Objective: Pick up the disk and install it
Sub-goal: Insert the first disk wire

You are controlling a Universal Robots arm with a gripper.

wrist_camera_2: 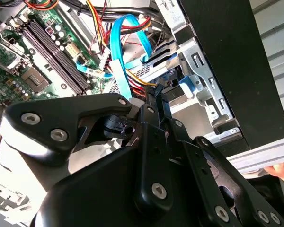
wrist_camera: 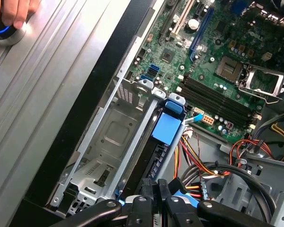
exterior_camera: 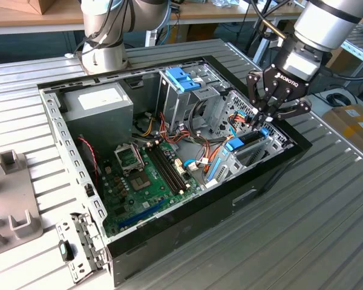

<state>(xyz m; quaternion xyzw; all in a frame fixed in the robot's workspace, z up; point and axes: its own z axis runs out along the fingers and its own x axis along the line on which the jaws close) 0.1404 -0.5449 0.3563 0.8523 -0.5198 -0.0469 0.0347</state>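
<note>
The disk [exterior_camera: 237, 144] stands on edge in the drive bay of the open computer case [exterior_camera: 263, 181], on the exterior view's right. Its carrier has a light-blue piece at each end, with the dark drive edge [wrist_camera: 157, 158] between them. My gripper [exterior_camera: 260, 118] hangs over the disk's far end. Its black fingers [wrist_camera: 149, 194] are nearly closed, with the tips right at the blue end piece [wrist_camera_2: 189, 85]. Something thin is most likely held between them. In both wrist views the fingertips are just above the bay slot.
A second, empty metal bay [wrist_camera: 111, 137] lies beside the disk, against the case's black wall. Bundled cables [wrist_camera_2: 128, 42] and the motherboard [exterior_camera: 145, 175] sit close by. A blue latch on a silver cage [exterior_camera: 183, 78] stands farther back. A hand [wrist_camera: 12, 12] rests on the table outside the case.
</note>
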